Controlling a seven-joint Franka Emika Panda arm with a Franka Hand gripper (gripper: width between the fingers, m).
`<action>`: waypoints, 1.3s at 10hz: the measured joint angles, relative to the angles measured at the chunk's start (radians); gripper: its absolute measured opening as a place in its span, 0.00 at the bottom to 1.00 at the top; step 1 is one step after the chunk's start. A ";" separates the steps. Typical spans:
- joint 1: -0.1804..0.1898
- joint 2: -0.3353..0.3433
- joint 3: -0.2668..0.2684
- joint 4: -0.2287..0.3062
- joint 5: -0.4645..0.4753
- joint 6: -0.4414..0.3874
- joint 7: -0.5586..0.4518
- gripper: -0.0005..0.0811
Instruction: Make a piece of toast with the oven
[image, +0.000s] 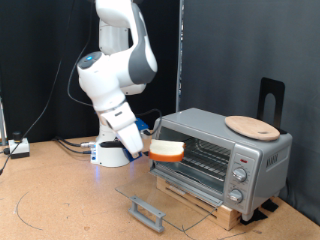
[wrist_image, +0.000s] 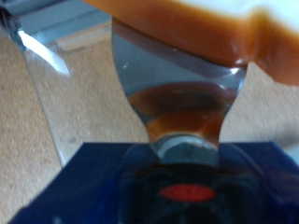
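The piece of toast (image: 166, 152) (image: 153, 149), cream with an orange-brown crust, is held flat on a spatula in my gripper, just in front of the oven's open mouth. The silver-grey oven (image: 262, 152) stands at the exterior view's right. Its glass door (image: 150, 207) is dropped down flat and its wire rack (image: 205, 158) shows inside. Two knobs (image: 238, 184) sit on its right panel. In the wrist view the toast (wrist_image: 201, 26) fills the top, with the metal spatula (wrist_image: 182, 89) under it and the glass door (wrist_image: 51, 56) beyond.
A round tan wooden board (image: 250, 126) lies on top of the oven, with a black stand (image: 271, 100) behind it. The oven rests on a low wooden platform (image: 222, 209). Cables (image: 70, 146) and a small box (image: 18, 148) lie at the exterior view's left on the cork table.
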 joint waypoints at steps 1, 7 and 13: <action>0.018 -0.002 0.029 -0.012 0.006 0.017 0.018 0.49; 0.116 -0.076 0.192 -0.066 0.036 0.095 0.069 0.49; 0.087 -0.131 0.279 -0.092 -0.160 0.107 0.166 0.49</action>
